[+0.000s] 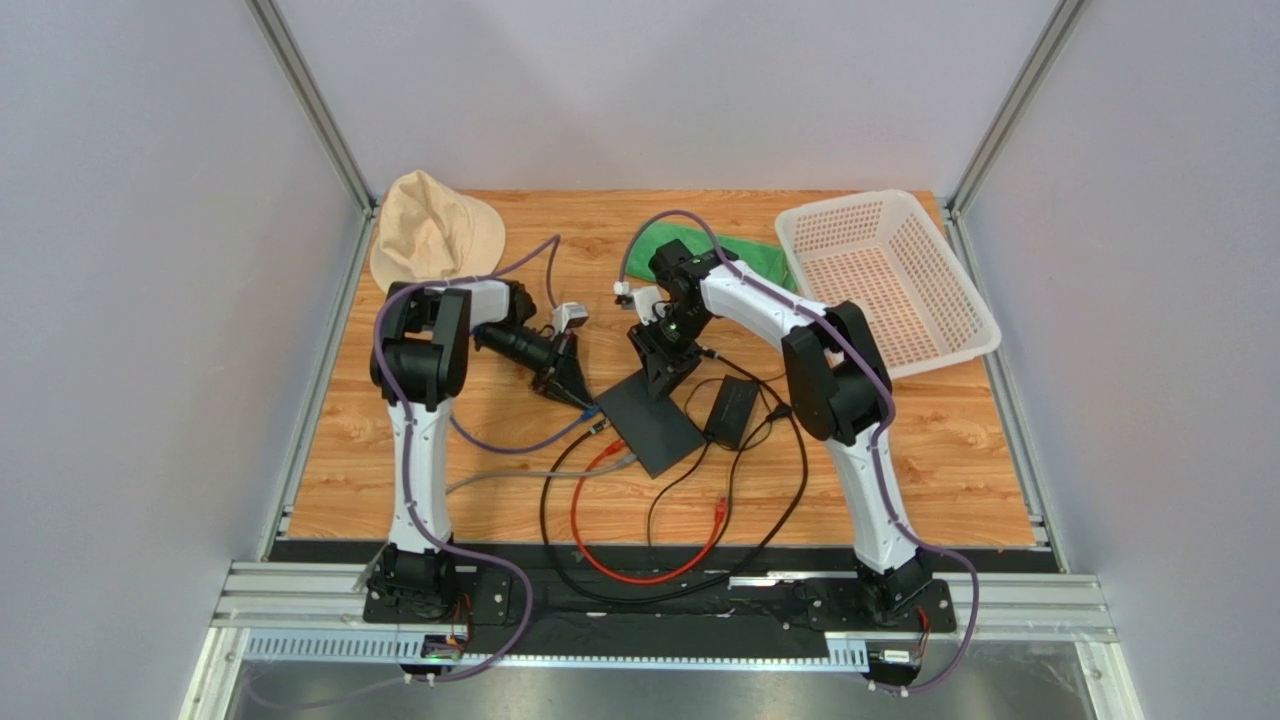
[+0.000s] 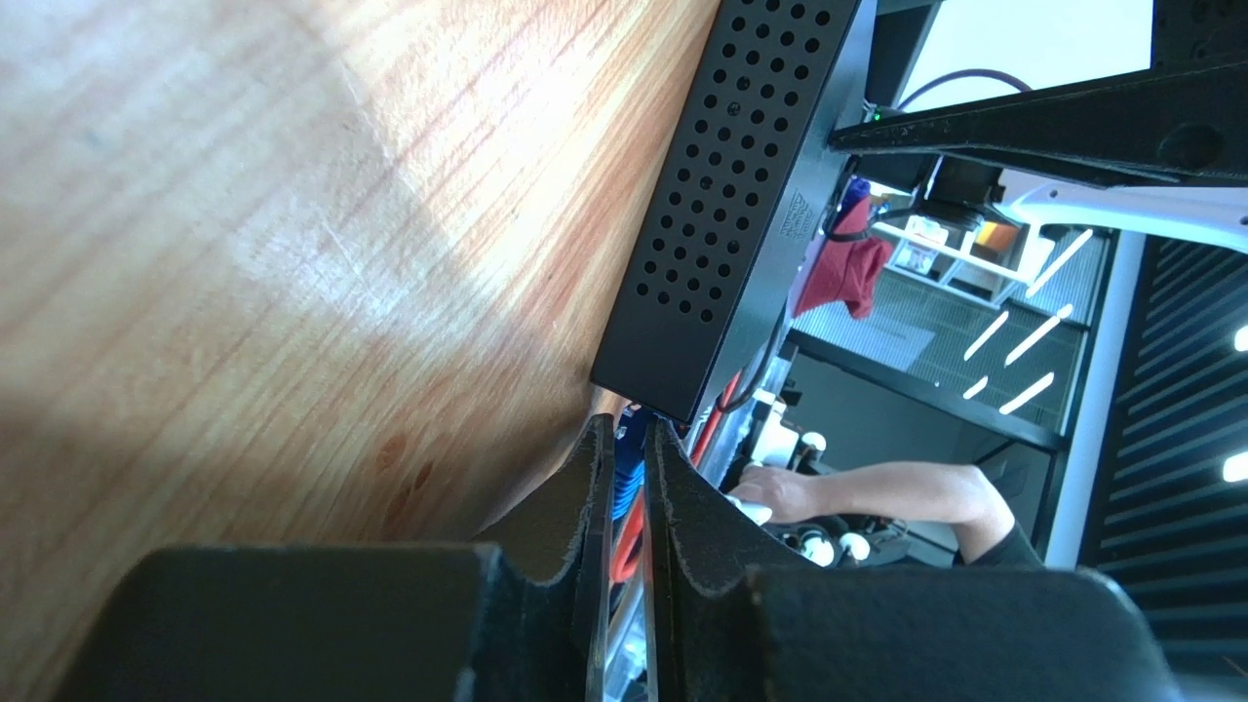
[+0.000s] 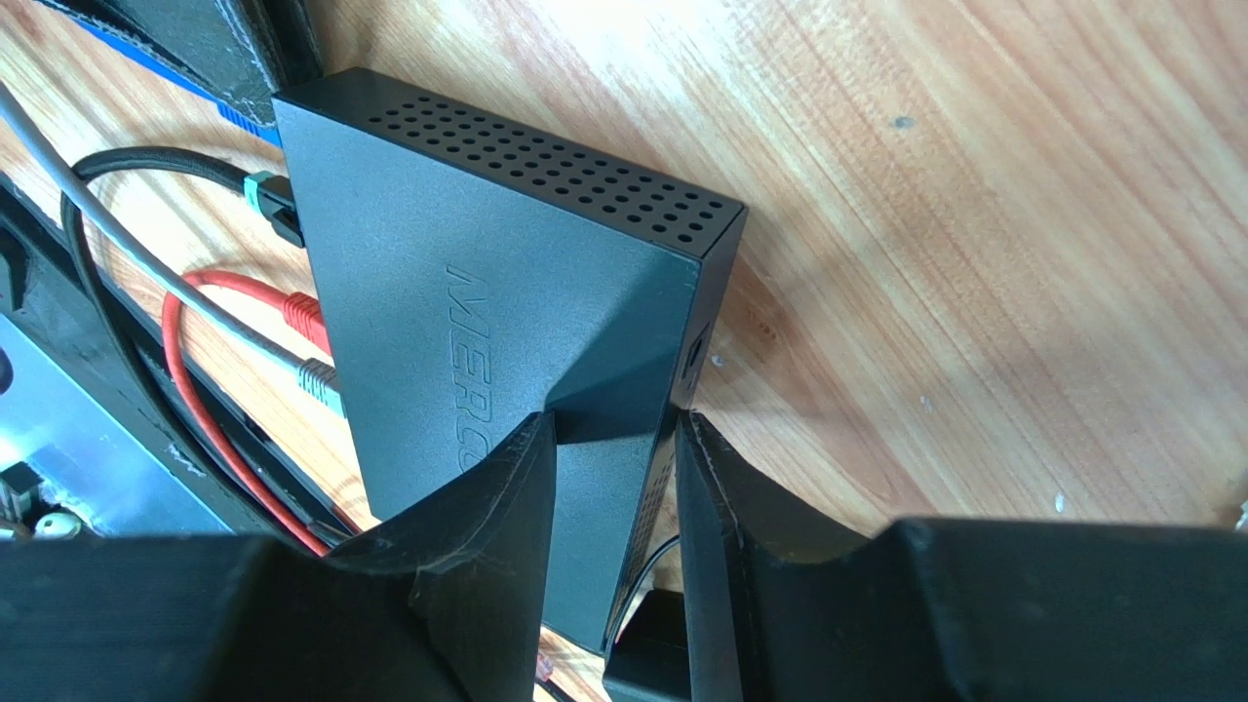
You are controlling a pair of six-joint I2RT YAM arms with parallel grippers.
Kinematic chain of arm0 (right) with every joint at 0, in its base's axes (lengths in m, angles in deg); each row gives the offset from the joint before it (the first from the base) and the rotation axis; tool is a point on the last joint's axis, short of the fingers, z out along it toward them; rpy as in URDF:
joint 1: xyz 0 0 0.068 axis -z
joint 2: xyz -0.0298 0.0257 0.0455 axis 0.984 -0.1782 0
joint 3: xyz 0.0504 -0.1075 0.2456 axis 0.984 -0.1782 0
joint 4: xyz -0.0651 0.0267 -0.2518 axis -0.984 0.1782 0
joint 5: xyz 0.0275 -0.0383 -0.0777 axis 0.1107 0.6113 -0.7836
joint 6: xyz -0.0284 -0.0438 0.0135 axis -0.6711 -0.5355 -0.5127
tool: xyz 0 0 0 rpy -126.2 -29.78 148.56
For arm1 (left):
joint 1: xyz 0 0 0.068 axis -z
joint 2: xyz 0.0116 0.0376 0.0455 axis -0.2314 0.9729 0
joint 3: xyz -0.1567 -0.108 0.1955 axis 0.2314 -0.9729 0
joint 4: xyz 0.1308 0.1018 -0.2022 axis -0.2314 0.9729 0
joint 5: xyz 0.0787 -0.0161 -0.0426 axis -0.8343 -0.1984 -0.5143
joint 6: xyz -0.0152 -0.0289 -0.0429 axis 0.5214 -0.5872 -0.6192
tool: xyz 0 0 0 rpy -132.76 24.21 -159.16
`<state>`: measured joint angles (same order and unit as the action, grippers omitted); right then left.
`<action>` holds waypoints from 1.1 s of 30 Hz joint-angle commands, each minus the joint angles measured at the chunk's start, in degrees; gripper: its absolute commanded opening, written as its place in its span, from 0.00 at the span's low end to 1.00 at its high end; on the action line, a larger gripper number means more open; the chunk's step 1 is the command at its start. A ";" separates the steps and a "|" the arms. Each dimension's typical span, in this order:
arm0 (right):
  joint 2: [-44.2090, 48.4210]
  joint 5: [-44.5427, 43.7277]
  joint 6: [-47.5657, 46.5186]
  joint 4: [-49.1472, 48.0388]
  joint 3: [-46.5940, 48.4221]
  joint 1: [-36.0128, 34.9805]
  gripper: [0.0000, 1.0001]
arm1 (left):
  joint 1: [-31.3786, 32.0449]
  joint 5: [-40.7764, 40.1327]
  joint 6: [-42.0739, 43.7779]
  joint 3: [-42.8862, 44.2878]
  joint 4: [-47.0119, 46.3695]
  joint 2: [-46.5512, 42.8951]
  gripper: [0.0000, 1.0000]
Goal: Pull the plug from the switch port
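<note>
The flat black switch lies mid-table with several cables plugged into its near-left edge. In the right wrist view its perforated box has black, red and grey plugs in its ports. My right gripper is part open around the switch's far corner. My left gripper is at the switch's left corner, jaws nearly closed on a blue plug right at the switch's end. Whether that plug sits in its port is hidden.
A black power adapter lies right of the switch. Red and black cables loop toward the near edge. A beige hat is at the back left, a green cloth at the back centre and a white basket at the back right.
</note>
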<state>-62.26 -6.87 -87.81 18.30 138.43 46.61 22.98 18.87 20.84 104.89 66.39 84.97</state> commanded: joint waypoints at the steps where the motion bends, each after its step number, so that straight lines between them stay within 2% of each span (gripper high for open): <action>1: -6.18 -9.60 -2.67 -8.92 -1.03 -1.07 0.36 | 0.50 -4.91 2.84 -0.31 -1.02 -2.05 0.12; 4: -5.91 -9.95 -3.02 -9.01 -0.59 -1.07 0.36 | 0.50 -3.59 3.19 2.15 -0.06 -1.88 0.24; 10: -5.47 -10.30 -3.82 -8.93 -0.94 -1.15 0.37 | 1.55 -1.22 8.19 6.72 6.71 1.02 0.34; 13: -5.38 -10.30 -3.64 -9.01 -0.77 -1.15 0.37 | 2.70 -2.36 9.87 6.73 8.38 1.72 0.36; 22: -4.68 -10.48 -3.73 -9.01 -1.12 -1.15 0.37 | 4.02 -5.17 7.41 2.69 3.82 1.11 0.37; 26: -4.42 -10.74 -3.99 -9.01 -1.73 -1.15 0.37 | 4.10 -4.91 4.78 3.21 2.41 1.81 0.35; 29: -4.33 -10.83 -3.90 -9.01 -1.91 -1.24 0.37 | 4.10 -5.00 2.67 4.88 2.14 2.87 0.25; 30: -4.24 -10.92 -3.90 -9.01 -2.00 -1.24 0.37 | 4.10 -4.82 2.40 5.58 2.14 3.13 0.17; 33: -4.24 -11.18 -3.99 -9.01 -2.08 -1.24 0.37 | 4.28 -4.03 1.35 6.46 2.14 3.75 0.03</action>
<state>-62.33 -7.11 -88.27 18.03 138.84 46.43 25.50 14.96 24.44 109.59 72.62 86.30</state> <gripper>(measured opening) 0.374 0.129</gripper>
